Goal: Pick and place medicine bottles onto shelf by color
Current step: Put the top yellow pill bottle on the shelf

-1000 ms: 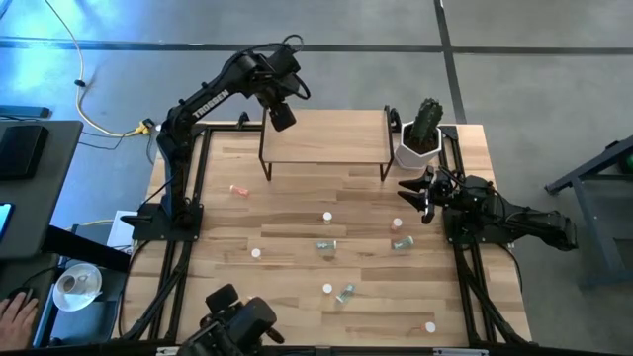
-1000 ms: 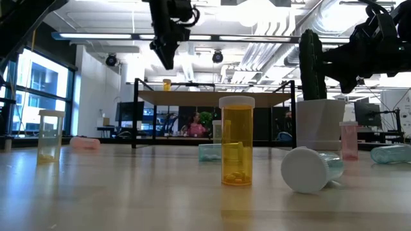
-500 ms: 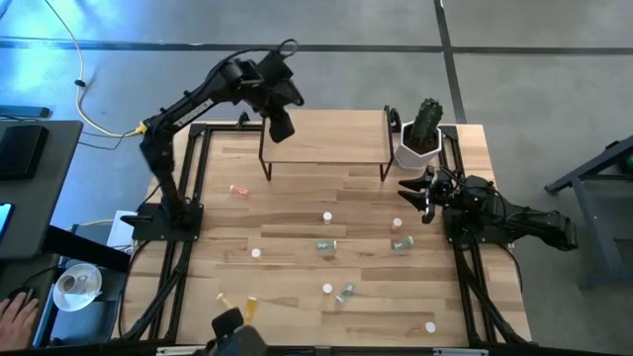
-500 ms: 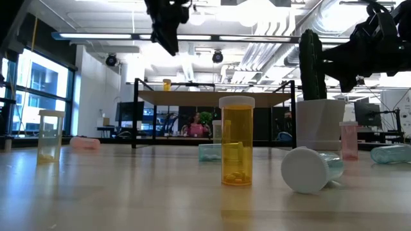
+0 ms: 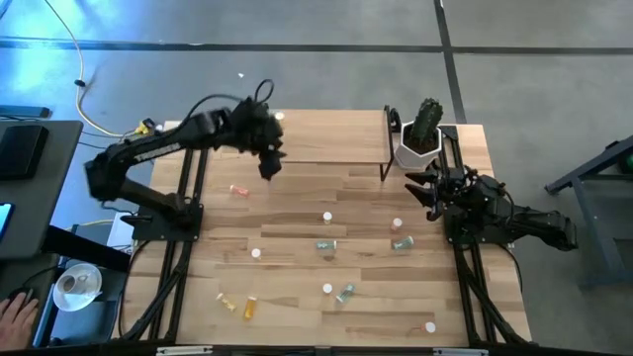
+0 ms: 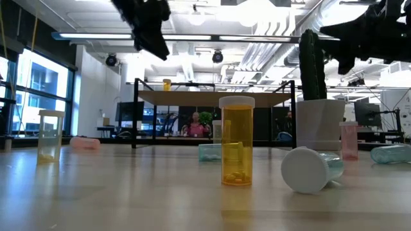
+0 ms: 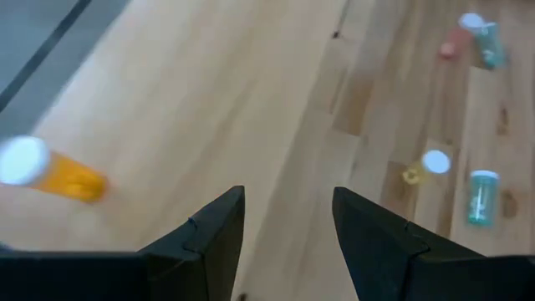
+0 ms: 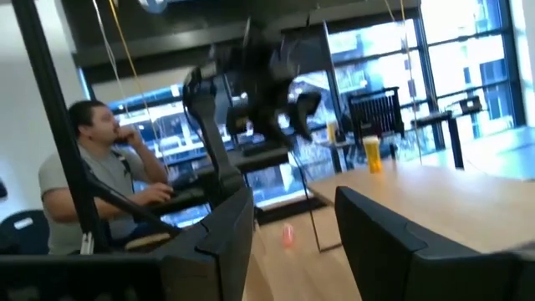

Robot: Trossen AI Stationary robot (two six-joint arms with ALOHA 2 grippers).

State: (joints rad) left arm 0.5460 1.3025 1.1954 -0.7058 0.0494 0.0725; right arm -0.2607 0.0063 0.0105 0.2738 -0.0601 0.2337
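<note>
Hovering above the shelf's (image 5: 326, 133) front left corner, the left gripper (image 5: 267, 164) hangs in the air with its fingers (image 7: 209, 238) parted and nothing between them. One orange bottle (image 5: 280, 117) stands on the shelf's far left corner, seen in the low view (image 6: 167, 84) on the board's left end. The right gripper (image 5: 413, 184) is raised near the cactus pot (image 5: 417, 146) at the table's (image 5: 297, 237) right side, its fingers (image 8: 226, 234) likewise apart and empty. Bottles remain scattered over the table: a pink one (image 5: 238, 189) lying at the left, another pink one (image 5: 398, 225) upright toward the right, green ones (image 5: 326, 244) on their sides near the middle, and an orange one (image 5: 250, 308) lying beside a yellow one (image 5: 226, 301) at the front left. In the low view, an upright orange bottle (image 6: 236, 140) stands closest, with a tipped green bottle (image 6: 312, 169) just beside it. A seated person (image 8: 100, 180) shows in the room behind.
</note>
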